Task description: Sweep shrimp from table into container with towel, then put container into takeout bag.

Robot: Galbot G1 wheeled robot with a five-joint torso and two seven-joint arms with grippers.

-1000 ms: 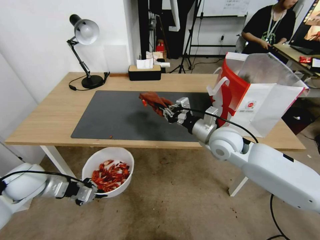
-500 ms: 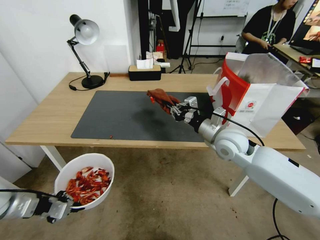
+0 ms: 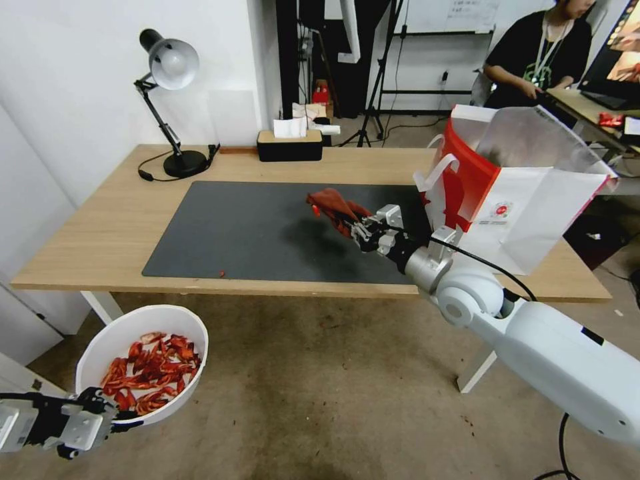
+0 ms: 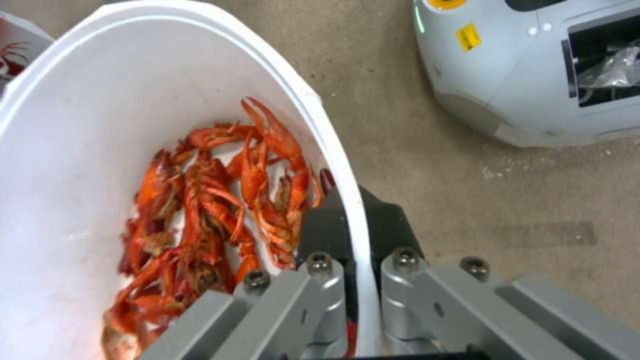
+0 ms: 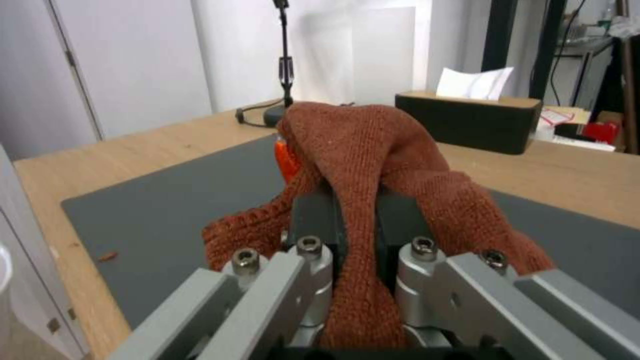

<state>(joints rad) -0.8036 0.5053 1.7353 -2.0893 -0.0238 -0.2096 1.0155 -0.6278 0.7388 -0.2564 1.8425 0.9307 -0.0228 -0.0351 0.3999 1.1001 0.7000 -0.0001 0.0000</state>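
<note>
Container (image 3: pixel 143 363) of shrimp (image 3: pixel 150 370) has moved left, below the table (image 3: pixel 100 233); my left gripper (image 3: pixel 110 421) pinches its rim. Right gripper (image 3: pixel 358 227) clamps the towel (image 3: pixel 331 203) over the mat. Risk: a rim-only grip could tip the bowl.

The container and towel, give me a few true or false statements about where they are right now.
1. The left gripper clamps the container by its rim. True.
2. The container rests on the table. False: it is held below the table edge, over the floor.
3. The right gripper holds the towel above the mat. True.
4. The shrimp lie inside the takeout bag. False: they fill the container.
</note>
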